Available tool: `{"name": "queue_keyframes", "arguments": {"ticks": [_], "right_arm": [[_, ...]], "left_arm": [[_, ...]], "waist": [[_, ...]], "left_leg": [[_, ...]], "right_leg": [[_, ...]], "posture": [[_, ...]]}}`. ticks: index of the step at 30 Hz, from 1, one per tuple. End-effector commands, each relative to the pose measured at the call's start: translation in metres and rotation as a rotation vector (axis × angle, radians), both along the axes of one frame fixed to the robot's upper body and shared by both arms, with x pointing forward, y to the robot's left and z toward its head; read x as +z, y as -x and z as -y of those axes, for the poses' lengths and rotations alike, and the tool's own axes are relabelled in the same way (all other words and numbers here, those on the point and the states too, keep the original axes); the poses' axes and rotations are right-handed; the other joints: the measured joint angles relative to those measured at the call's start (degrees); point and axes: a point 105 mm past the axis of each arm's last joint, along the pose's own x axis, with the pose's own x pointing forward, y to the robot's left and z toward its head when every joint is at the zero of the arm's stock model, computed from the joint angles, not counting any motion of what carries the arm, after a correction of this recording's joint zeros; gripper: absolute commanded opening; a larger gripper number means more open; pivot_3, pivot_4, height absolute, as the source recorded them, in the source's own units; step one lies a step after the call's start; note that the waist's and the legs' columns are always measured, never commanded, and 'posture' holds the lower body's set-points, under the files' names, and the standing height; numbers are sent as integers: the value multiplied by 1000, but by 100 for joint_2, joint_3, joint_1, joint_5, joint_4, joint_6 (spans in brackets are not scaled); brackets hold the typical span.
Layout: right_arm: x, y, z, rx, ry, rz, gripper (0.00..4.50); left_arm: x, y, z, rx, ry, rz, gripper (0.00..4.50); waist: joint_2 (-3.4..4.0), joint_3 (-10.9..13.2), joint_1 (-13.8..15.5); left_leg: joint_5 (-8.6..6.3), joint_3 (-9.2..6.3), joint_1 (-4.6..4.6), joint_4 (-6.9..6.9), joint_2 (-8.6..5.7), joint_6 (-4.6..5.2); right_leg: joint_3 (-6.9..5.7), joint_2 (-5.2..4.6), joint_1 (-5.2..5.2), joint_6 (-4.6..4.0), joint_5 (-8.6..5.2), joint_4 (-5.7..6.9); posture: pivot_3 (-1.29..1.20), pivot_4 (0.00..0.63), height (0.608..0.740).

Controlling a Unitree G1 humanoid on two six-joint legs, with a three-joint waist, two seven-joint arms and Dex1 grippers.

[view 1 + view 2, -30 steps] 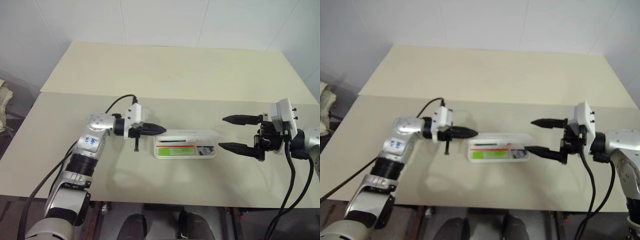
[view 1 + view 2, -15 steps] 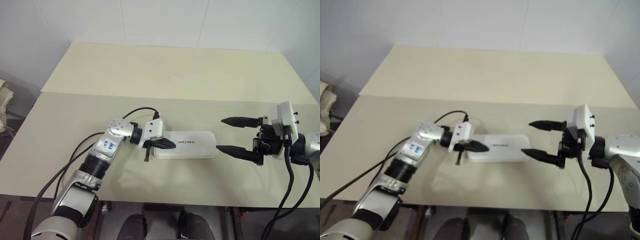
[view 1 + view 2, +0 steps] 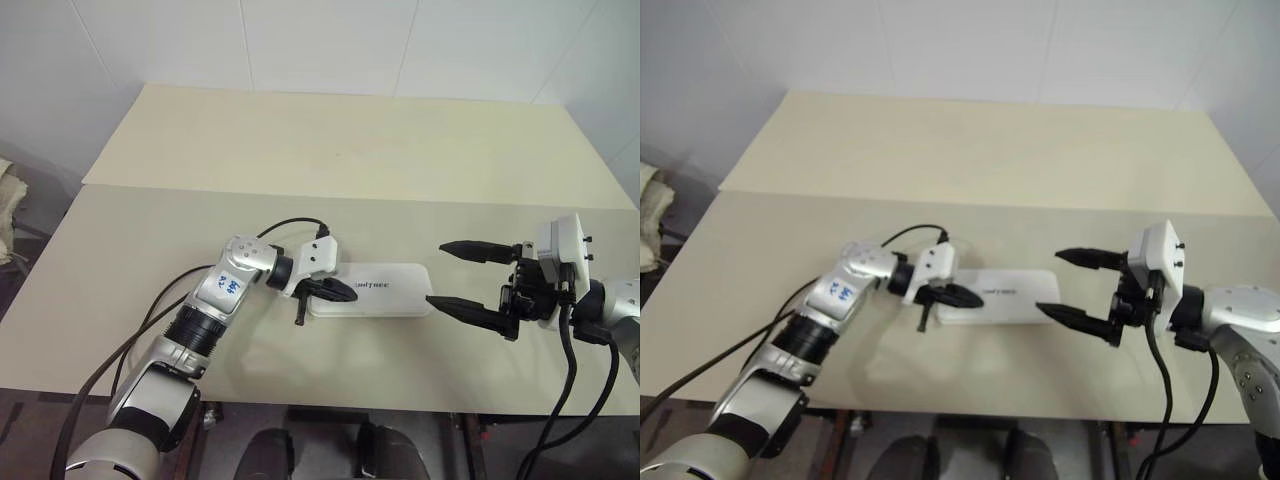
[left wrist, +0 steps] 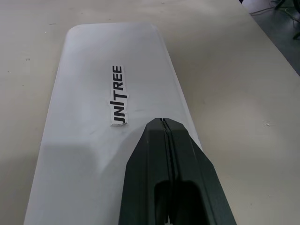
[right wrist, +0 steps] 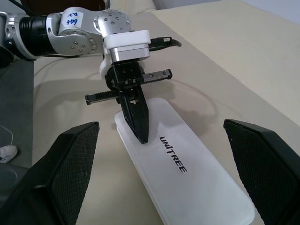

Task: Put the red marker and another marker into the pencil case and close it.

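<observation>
The white pencil case [image 3: 385, 291] lies closed and flat on the table, its black "UNITREE" lettering [image 4: 118, 95] facing up. My left gripper [image 3: 345, 293] is shut, and its tip rests on the lid at the case's left end [image 4: 163, 123]. Right of the case, my right gripper [image 3: 435, 272] hovers open with nothing between its fingers, pointing at the case's right end. The red marker and the other marker are hidden from view.
The beige table [image 3: 300, 150] has a seam running across it behind the case. A black cable [image 3: 285, 225] loops from my left wrist just above the tabletop. The table's front edge [image 3: 300, 400] lies close below both arms.
The case stood open with its contents showing; its lid is now down. My left gripper moved right and down onto the lid. The right gripper has hardly moved.
</observation>
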Motion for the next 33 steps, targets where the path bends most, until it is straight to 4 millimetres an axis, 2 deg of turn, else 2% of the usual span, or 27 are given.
{"name": "queue_keyframes", "arguments": {"ticks": [1,5,7,10,15,17,18,19,21,25,27,30,31,33], "right_arm": [[10,4,-4,21,-16,52,4500],[10,3,-5,24,-17,51,4500],[10,-1,-3,26,-21,50,4500],[8,-4,-3,41,-23,32,4500],[7,-3,-3,52,-22,21,4500],[-1,-2,5,39,11,9,4500],[-3,-1,8,37,22,7,4500],[-5,-1,12,24,27,8,4500],[-7,-2,18,4,32,12,4500],[-10,-3,30,-26,58,24,4500],[-14,-5,49,-94,101,38,4500],[-13,-7,64,-158,124,73,4500],[-12,-8,68,-177,126,84,4500],[-11,-9,76,-220,131,106,4500]], "left_arm": [[-3,2,-3,22,-3,-36,15],[-3,1,-10,35,-10,-32,15],[19,-1,-24,72,122,-16,15],[35,3,-47,89,231,22,15],[38,7,-53,89,258,35,15],[52,3,-85,186,317,103,15],[57,3,-95,219,333,121,380],[60,4,-103,242,341,136,542],[62,7,-110,253,343,132,1160],[64,10,-115,267,345,127,2491],[62,15,-123,273,328,129,3221],[61,17,-123,272,323,127,4272],[62,17,-123,272,324,127,4488],[63,16,-124,275,320,137,4488]], "waist": [[0,0,-1],[0,0,-20],[0,0,-31],[0,0,-75],[2,1,45],[1,1,64],[1,1,53],[1,1,43],[2,1,22],[2,1,80],[1,1,83],[2,1,77],[2,1,78],[2,1,74]], "left_leg": [[0,0,0,0,0,0],[0,0,1,0,1,0],[0,0,1,0,1,0],[0,1,3,-1,5,0],[0,-7,-2,1,2,0],[-1,-6,-5,3,-4,3],[-2,-5,-4,2,-3,3],[-2,-6,-3,0,0,1],[-2,-6,-3,-9,1,1],[-2,-4,-2,-3,-4,2],[-3,-3,-2,-2,-3,2],[-2,0,2,-4,-2,2],[-2,1,1,-4,-2,2],[-2,3,3,-3,-2,2]], "right_leg": [[1,0,0,0,0,0],[0,1,0,0,0,1],[1,1,0,0,0,1],[3,3,-3,0,0,0],[0,0,-2,-2,-1,3],[3,-4,-1,0,0,0],[2,-3,-2,0,0,-1],[0,-1,-3,0,0,1],[-3,0,-7,-1,0,1],[1,-4,0,0,1,1],[1,-3,-1,1,1,-1],[1,-1,-1,1,1,0],[2,-1,-1,1,1,0],[3,-1,-1,1,1,1]], "posture": [[0,150,740],[0,150,740],[0,150,740],[0,150,740],[0,150,740],[0,150,740],[0,150,740],[0,150,740],[0,150,740],[0,150,740],[0,150,740],[0,150,740],[0,150,740],[0,150,740]]}}
